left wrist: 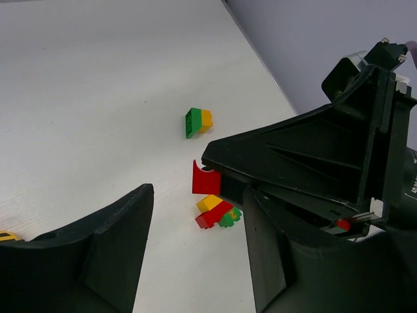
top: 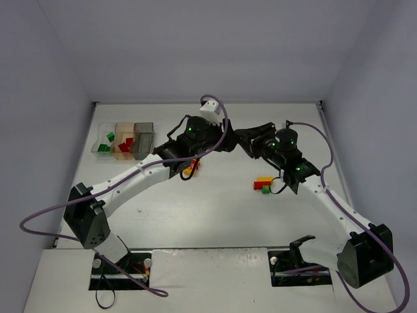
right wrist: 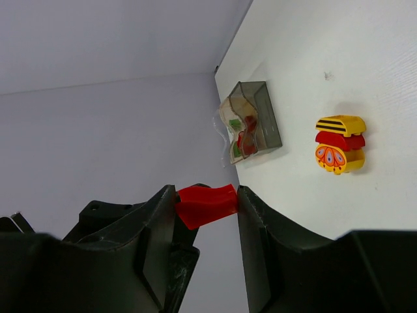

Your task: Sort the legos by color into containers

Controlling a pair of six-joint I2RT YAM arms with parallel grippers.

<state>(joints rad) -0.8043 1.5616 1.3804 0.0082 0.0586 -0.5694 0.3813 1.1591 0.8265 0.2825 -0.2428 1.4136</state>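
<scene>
My right gripper [right wrist: 207, 195] is shut on a red lego [right wrist: 207, 204] and holds it in the air above the table's middle [top: 242, 137]. In the left wrist view that same red lego [left wrist: 206, 177] hangs just beyond my left gripper [left wrist: 199, 195], whose jaws stand open around empty space; in the top view the left gripper [top: 229, 142] nearly meets the right. On the table below lies a red, yellow and green clump [left wrist: 218, 212], with a green-yellow piece [left wrist: 198, 122] farther off. The containers [top: 124, 140] sit at the far left, holding green and red legos.
A yellow and red clump [right wrist: 340, 143] lies on the table near the containers [right wrist: 251, 124]. Another clump [top: 263, 184] rests beside my right arm. Grey walls close in the table at the back and sides.
</scene>
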